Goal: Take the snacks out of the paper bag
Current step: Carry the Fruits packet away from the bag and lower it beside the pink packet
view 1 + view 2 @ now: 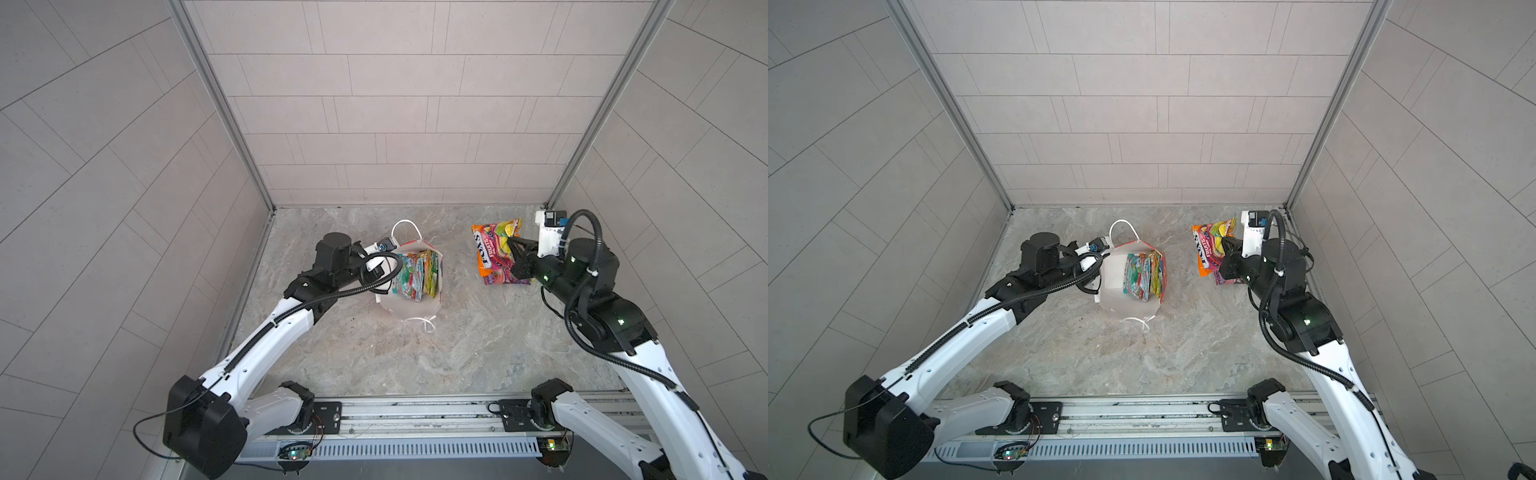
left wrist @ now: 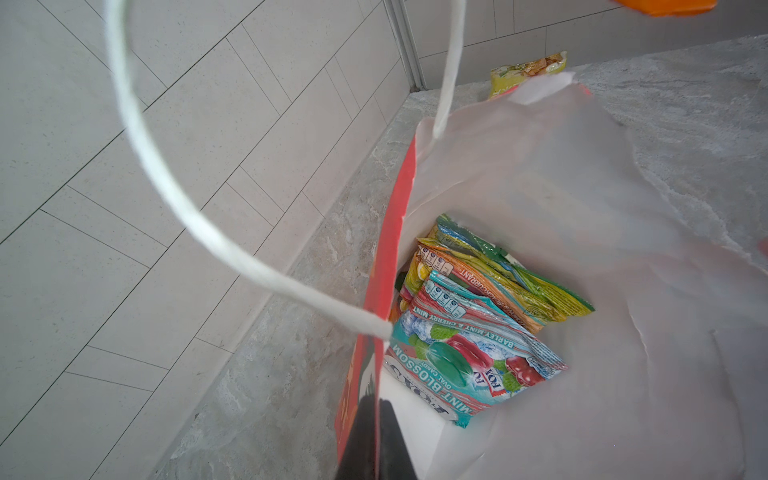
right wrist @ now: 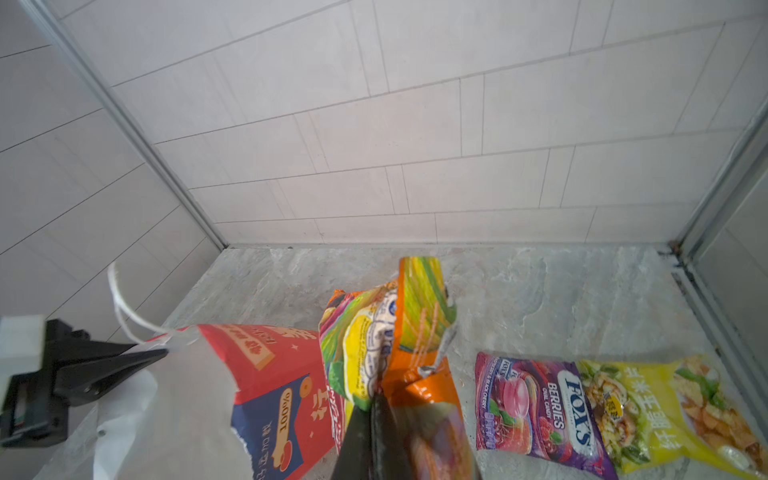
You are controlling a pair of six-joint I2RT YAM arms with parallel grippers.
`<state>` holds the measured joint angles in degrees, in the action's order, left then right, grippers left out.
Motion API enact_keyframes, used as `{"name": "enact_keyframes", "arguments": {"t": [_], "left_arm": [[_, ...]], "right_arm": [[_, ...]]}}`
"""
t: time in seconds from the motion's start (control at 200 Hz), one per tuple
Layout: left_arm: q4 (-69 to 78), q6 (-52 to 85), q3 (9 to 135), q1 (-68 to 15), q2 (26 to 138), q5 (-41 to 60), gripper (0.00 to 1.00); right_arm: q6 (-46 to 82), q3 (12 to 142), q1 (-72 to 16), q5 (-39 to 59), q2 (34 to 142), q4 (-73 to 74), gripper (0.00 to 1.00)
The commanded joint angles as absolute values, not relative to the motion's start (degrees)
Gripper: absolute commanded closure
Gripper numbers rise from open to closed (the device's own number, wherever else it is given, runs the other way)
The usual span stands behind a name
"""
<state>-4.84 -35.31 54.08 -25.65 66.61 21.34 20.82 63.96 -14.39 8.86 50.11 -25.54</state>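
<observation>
My left gripper (image 2: pixel 374 415) is clamped on the bag (image 2: pixel 540 174) by its rim, and beside the bag my right gripper (image 3: pixel 374 409) pinches a fold of the orange packet (image 3: pixel 432 386), likely light and slippery.

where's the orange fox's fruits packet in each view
In a top view: orange packet, right of centre, held by the right gripper.
In a top view: same spot, right of the paper bag.
Left wrist: likely the orange sliver at the frame edge.
Right wrist: mid-frame, clamped.
Shared landmark: the paper bag.
</observation>
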Motion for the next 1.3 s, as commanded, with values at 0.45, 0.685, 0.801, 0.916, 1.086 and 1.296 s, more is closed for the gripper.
{"name": "enact_keyframes", "arguments": {"t": [0.45,0.685,0.801,0.916,1.086,1.296], "left_arm": [[-4.4,-34.5,55.3,-25.8,66.9,21.0,1.0],[-4.2,-34.6,55.4,-25.8,67.5,21.3,1.0],[-4.2,-34.6,55.4,-25.8,67.6,21.0,1.0],[-4.2,-34.7,55.3,-25.8,67.3,21.0,1.0],[-4.0,-34.9,55.3,-25.8,67.9,21.0,1.0],[-3.9,-34.9,55.4,-25.8,67.8,21.1,1.0]], "right_arm": [[32.8,50.6,-7.8,27.5,77.0,3.8,1.0],[33.8,51.5,-7.8,26.1,86.5,8.9,1.0],[33.6,51.8,-7.6,24.6,89.4,8.9,1.0],[32.8,51.8,-7.7,22.8,90.4,9.2,0.98],[31.4,52.8,-7.6,20.2,91.0,6.5,0.83],[29.8,54.2,-7.5,15.6,89.8,2.0,0.7]]}}
